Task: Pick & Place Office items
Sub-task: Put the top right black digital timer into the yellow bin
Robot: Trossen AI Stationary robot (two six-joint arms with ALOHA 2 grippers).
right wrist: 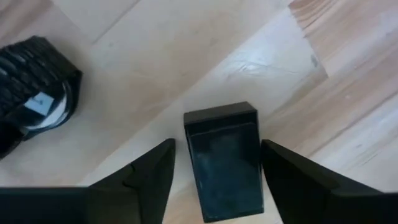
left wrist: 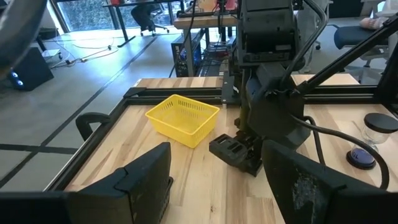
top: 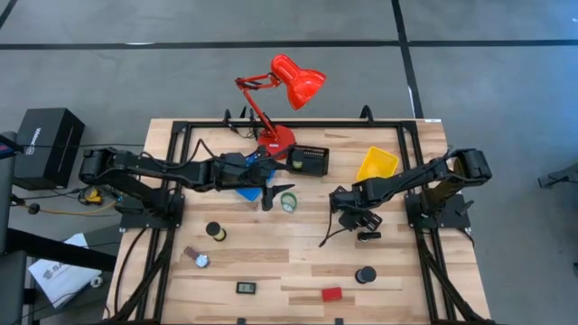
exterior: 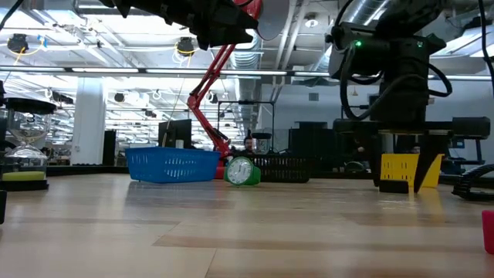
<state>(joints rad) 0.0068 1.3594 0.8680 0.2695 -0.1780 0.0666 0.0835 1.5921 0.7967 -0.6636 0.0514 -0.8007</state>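
A small black clip (right wrist: 224, 158) is seen lying flat on the wooden table (top: 298, 271), directly under the right gripper (right wrist: 217, 163). The two dark fingers (right wrist: 146, 174) are spread to either side of the clip with a gap left on each side, so nothing is gripped (the clip rests on the boards by itself). In the high view the right gripper (top: 361, 221) is placed right of the table's centre, with the clip (top: 368, 236) hidden under it.

Other office items are scattered over the near half of the table: a green alarm clock (top: 288, 201) near the centre, a black-capped hourglass (top: 215, 231) to the left, another black-capped hourglass (top: 365, 273) to the right, a small black gadget (top: 247, 288) and a red block (top: 332, 293) close to the front edge.

The left gripper (top: 269, 194) is held above the table just beside the alarm clock, its fingers (left wrist: 146, 180) spread wide and holding nothing. A blue bin (top: 246, 191) is partly covered by the left arm. A black bin (top: 309, 160) and a yellow bin (top: 377, 164) stand at the back, with a red desk lamp (top: 282, 90) behind them.
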